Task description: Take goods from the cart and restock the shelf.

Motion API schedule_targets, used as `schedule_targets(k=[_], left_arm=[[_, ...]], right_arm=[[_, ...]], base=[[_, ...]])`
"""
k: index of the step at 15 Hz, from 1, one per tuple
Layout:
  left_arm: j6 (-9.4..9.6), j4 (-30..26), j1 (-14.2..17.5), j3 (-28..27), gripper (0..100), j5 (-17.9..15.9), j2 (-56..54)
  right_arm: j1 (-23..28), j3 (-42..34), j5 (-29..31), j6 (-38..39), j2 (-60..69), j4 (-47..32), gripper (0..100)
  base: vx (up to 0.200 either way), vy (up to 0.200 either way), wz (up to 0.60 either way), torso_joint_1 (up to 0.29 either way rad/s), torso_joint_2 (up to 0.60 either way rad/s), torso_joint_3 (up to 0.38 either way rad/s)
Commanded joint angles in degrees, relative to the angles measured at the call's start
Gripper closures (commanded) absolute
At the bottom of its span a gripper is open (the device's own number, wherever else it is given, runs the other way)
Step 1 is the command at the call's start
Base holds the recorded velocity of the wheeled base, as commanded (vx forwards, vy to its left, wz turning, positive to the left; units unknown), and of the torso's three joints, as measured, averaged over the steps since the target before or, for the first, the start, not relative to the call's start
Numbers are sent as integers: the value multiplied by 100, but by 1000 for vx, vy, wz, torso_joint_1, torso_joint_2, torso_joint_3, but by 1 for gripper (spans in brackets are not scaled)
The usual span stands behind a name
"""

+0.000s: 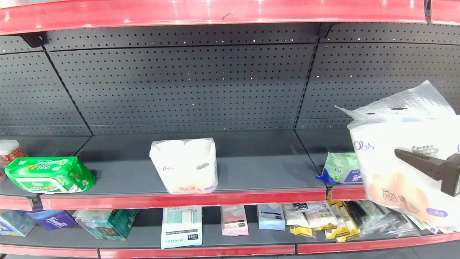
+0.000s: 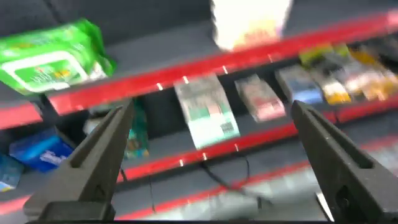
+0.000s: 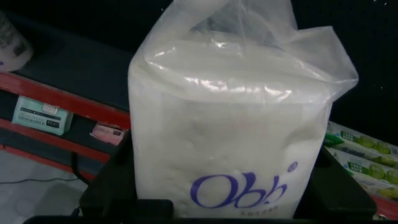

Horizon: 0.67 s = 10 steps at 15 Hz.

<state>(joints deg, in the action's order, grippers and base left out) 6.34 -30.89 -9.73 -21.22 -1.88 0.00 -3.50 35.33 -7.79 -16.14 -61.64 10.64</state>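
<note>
A white paper-roll pack in clear plastic (image 1: 402, 154) hangs in front of the right end of the middle shelf (image 1: 251, 169), with my right gripper (image 1: 413, 160) shut on it. In the right wrist view the same pack (image 3: 236, 124) sits tight between the gripper's (image 3: 217, 202) dark fingers. A matching white pack (image 1: 184, 164) stands near the shelf's front edge at the centre. My left gripper (image 2: 211, 168) is open and holds nothing, facing the shelves from lower down; the standing white pack (image 2: 250, 22) is ahead of it.
A green wipes pack (image 1: 50, 174) lies at the shelf's left and a green-and-blue pack (image 1: 339, 169) at its right. The lower shelf (image 1: 143, 237) carries boxes and several flat sachets. A red price rail (image 1: 179, 199) runs along the front edge. Bare shelf lies either side of the standing pack.
</note>
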Motion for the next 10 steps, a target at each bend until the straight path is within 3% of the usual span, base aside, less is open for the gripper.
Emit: schedule_targets(k=[1,3,9,10], left_arm=[[-177,892,41,839,0,267,0],[-194,1076,208,1033,0,267,0],[-194,1085,208,1033,0,47,0],[-194,1076,199,1041,0,47,0]], right_arm=[[-2,27,-3,6,-59,-1,100],[-2,44,-3,6,-77,8,100],[7,159,-3,-3,-279,34,100],[7,229,-3,6,-463,201,100]], base=[[0,0,600,2,7,2],[0,0,600,5,-2,2],[0,0,600,2,2,0],[0,0,0,0,0,0]])
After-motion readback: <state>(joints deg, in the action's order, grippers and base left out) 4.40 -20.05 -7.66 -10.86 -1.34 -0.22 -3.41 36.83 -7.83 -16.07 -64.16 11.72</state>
